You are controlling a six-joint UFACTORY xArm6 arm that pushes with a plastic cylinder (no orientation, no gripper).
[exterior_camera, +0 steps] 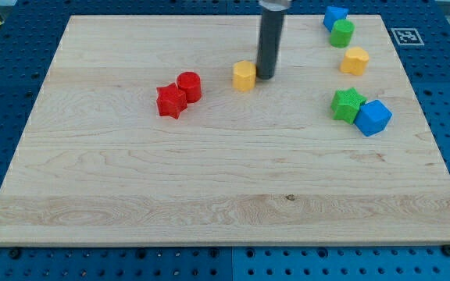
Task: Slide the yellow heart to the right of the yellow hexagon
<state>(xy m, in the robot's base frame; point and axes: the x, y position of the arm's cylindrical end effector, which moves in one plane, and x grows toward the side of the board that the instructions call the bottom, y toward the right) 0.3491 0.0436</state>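
Observation:
Two yellow blocks lie on the wooden board (209, 179). One yellow block (244, 76) sits at the upper middle. The other yellow block (355, 60) sits at the upper right. I cannot tell for sure which is the heart and which the hexagon. My tip (265, 77) stands just to the right of the middle yellow block, touching or nearly touching its right side. The right yellow block is far from my tip, toward the view's right.
A red star (170, 101) and a red cylinder (189, 86) touch at the left of the middle yellow block. A blue block (334, 16) and a green block (342, 33) sit at the top right. A green star (348, 104) and a blue block (373, 118) sit below the right yellow block.

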